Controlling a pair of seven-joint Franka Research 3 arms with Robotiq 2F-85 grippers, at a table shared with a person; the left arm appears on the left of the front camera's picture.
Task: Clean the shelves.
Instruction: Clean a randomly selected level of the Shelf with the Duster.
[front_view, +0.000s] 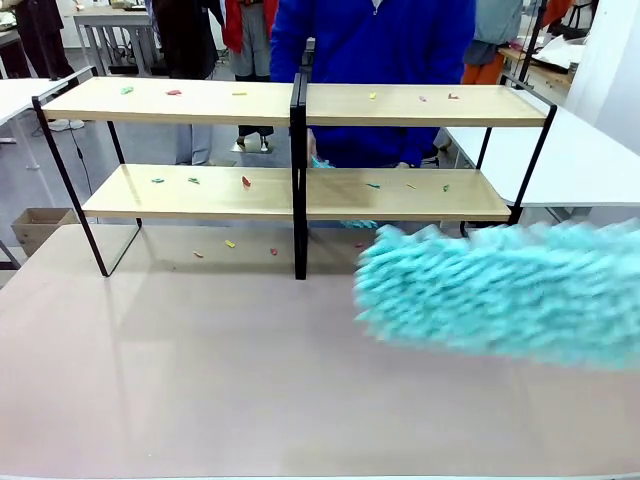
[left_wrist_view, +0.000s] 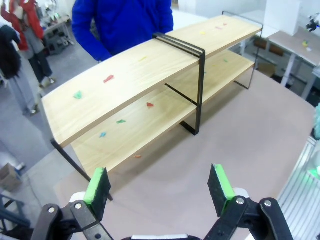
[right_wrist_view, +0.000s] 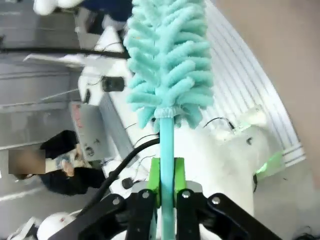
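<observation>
The shelves (front_view: 200, 100) stand across the far half of the table: two pale boards in a black frame with a central post (front_view: 298, 180). Small coloured scraps (front_view: 246, 181) lie on both boards and on the table beneath. In the left wrist view the shelves (left_wrist_view: 140, 75) lie ahead, and my left gripper (left_wrist_view: 159, 187) hangs open and empty above the table in front of them. My right gripper (right_wrist_view: 166, 175) is shut on the teal handle of a fluffy teal duster (right_wrist_view: 167, 55). The duster's head (front_view: 500, 290) hovers, blurred, over the table's right side, in front of the lower board's right end.
A person in a blue top (front_view: 370, 40) stands close behind the shelves. A bit of teal fluff (front_view: 355, 223) shows under the lower board near the post. White tables (front_view: 590, 160) flank the right and left. The pinkish tabletop (front_view: 200, 380) lies bare in front.
</observation>
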